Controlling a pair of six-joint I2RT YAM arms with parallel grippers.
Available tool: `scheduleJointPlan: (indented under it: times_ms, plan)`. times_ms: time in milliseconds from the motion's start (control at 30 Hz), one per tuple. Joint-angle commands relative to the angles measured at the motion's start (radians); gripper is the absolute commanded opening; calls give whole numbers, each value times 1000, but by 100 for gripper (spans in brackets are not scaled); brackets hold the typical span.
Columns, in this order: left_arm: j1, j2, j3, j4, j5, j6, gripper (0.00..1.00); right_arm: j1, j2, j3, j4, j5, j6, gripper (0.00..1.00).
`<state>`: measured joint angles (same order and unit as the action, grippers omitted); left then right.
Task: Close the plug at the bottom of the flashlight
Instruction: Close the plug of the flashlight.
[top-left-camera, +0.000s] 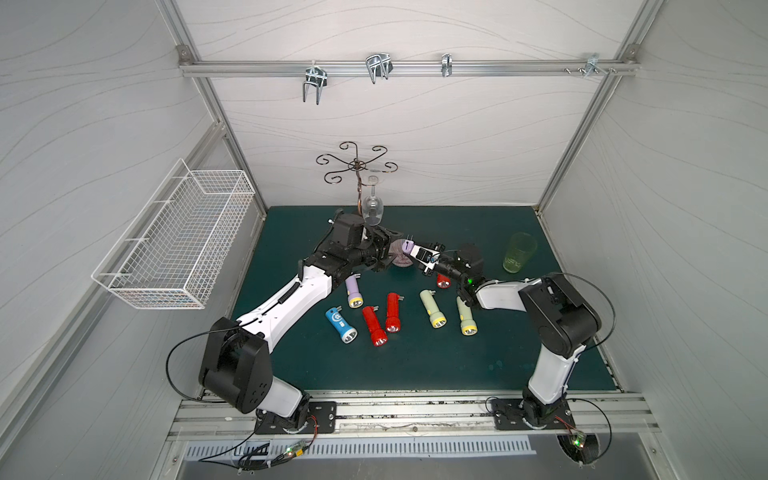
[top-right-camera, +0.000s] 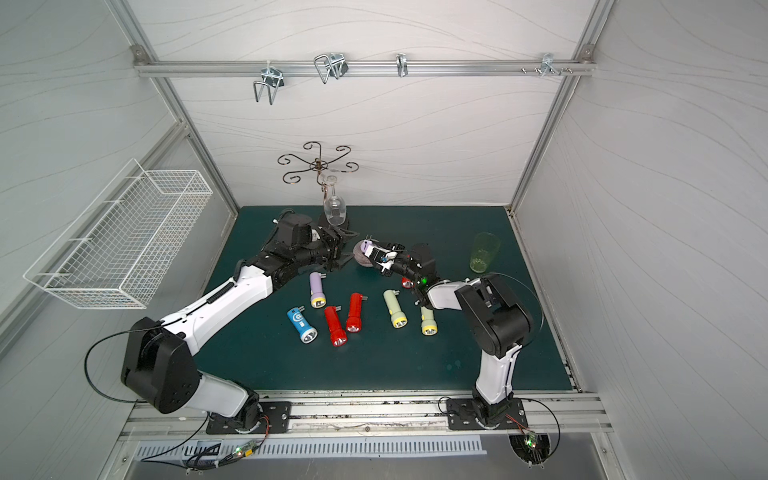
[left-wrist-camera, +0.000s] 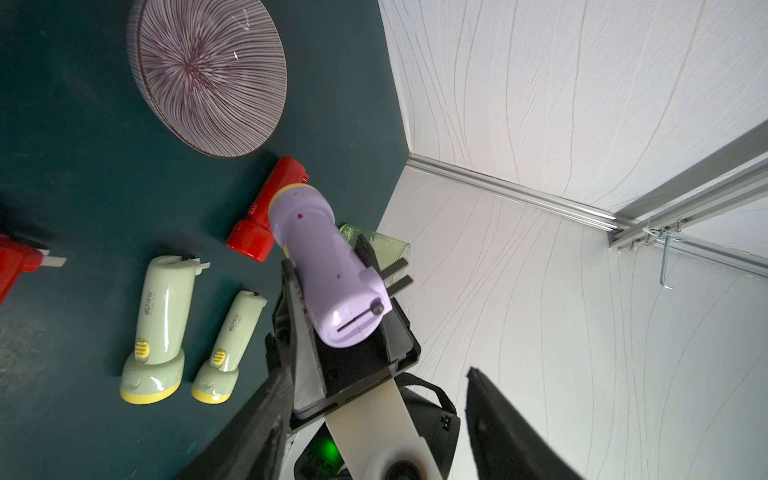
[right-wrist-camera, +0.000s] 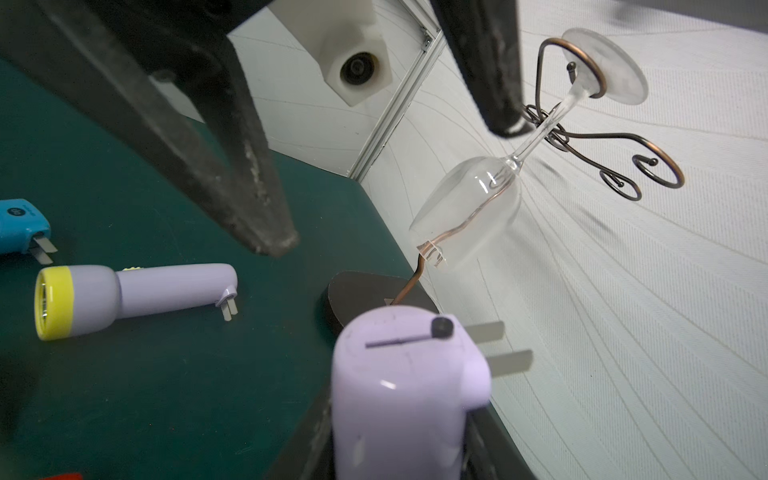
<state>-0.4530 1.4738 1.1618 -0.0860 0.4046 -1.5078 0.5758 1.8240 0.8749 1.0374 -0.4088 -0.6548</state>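
The dark green table (top-left-camera: 415, 365) fills the lower middle of both top views, and the two arms reach in from the bottom edge to meet just above the frame's centre. A white wire basket (top-left-camera: 174, 237) hangs on the wall at the left. At the table's upper edge stands a curled metal rack (top-left-camera: 356, 166) with a wine glass (top-left-camera: 372, 208) hanging bowl-down from it. A green cup (top-left-camera: 517, 251) stands at the right, well apart from the rest. A striped plate (top-left-camera: 399, 264) lies near the centre, partly hidden under the arms' tips. Below it, loose on the table, lie a blue flashlight (top-left-camera: 340, 325), a loose lilac flashlight (top-left-camera: 353, 293), red flashlights (top-left-camera: 374, 326) and pale green flashlights (top-left-camera: 432, 307). The right end effector (top-left-camera: 420, 254) is clamped on the held lilac flashlight (left-wrist-camera: 320, 257), which is lifted off the table above the plate with its tail end pointing to the upper left in a top view. The left end effector (top-left-camera: 390, 249) faces that tail with its jaws moderately apart and nothing between them; in the right wrist view its dark fingers (right-wrist-camera: 249, 187) are near the tail but clear of it. The plug (right-wrist-camera: 498, 345) is folded out, its two flat prongs jutting sideways from the tail
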Motion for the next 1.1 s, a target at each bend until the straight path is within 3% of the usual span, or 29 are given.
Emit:
scheduleJointPlan:
  times_ms: [0,233,633,900,1067]
  plan:
    - [-14,6,16,55,-10,-39,66,14,-28,27,-5,6,-20,0]
    - [-31,32,16,64,-11,-68,64,25,-26,24,7,13,-27,0]
    - [-32,49,4,77,-41,-86,51,41,-39,9,68,7,-11,0]
    - [-33,60,-16,94,-41,-104,51,51,-61,6,57,5,-11,0]
    - [-33,61,-27,110,-39,-110,44,57,-56,6,62,2,-5,0]
